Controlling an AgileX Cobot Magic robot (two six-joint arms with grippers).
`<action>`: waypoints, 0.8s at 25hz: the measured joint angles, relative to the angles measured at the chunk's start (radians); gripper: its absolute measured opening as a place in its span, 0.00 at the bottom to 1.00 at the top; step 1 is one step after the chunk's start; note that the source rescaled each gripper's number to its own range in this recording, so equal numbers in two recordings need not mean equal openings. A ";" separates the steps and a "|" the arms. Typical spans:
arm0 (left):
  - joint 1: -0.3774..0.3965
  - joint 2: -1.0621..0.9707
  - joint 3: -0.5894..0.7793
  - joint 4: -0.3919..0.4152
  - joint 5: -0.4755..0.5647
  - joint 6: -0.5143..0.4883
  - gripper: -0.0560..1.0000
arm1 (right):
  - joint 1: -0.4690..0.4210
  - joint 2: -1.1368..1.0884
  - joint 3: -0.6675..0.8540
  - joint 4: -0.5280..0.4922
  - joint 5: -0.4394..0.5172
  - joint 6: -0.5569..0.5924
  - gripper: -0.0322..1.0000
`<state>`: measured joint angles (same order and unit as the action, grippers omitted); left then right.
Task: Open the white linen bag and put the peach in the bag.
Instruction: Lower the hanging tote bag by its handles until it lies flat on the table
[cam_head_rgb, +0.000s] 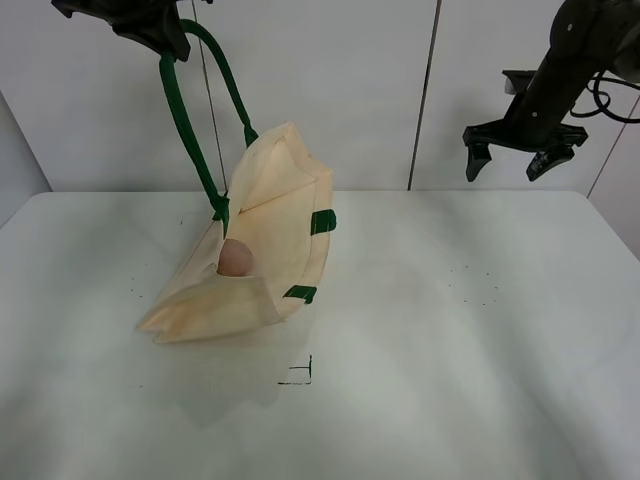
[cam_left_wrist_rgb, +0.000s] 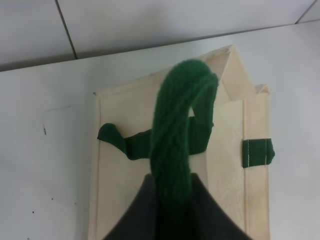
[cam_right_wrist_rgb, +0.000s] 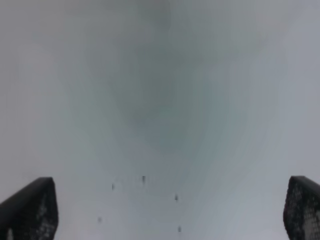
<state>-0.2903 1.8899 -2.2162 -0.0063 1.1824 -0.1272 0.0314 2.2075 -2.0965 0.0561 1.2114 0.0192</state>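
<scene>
Tabletop (cam_head_rgb: 450, 400) lies nearest, white and marked only by a small black corner mark (cam_head_rgb: 300, 376) close to the front. Just beyond the mark, the white linen bag (cam_head_rgb: 275, 225) rests its slumped lower end on the surface, while its far end hangs lifted off the table. The peach (cam_head_rgb: 236, 258) sits inside the gaping mouth, tucked between the cloth walls with only its upper part showing, so the placing looks done. Green tabs (cam_head_rgb: 322, 221) mark the bag's side towards the middle of the table. Farther back, the dark green handle (cam_head_rgb: 185, 130) runs taut up to the left gripper (cam_head_rgb: 168, 42), which is clenched on the strap; the left wrist view shows the twisted strap pinched between its dark fingers (cam_left_wrist_rgb: 135, 220). That upward pull is probably what holds the mouth open and tips the bag so the fruit settles inward. Farthest off, before the wall (cam_head_rgb: 330, 90), the right gripper (cam_head_rgb: 505, 168) hangs high and well apart from the bag, jaws spread wide and empty, still moving, clear of the work.
</scene>
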 joint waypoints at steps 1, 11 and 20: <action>0.000 0.000 0.000 -0.001 0.000 0.000 0.05 | 0.000 -0.022 0.030 0.000 0.000 0.000 1.00; 0.000 0.000 0.000 0.000 0.000 0.000 0.05 | 0.000 -0.552 0.628 0.004 0.000 -0.008 1.00; 0.000 0.000 0.000 0.000 0.000 0.000 0.05 | 0.000 -1.154 1.178 0.004 0.003 -0.011 1.00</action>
<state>-0.2903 1.8899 -2.2162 -0.0065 1.1824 -0.1272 0.0314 1.0535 -0.9190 0.0606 1.2140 0.0083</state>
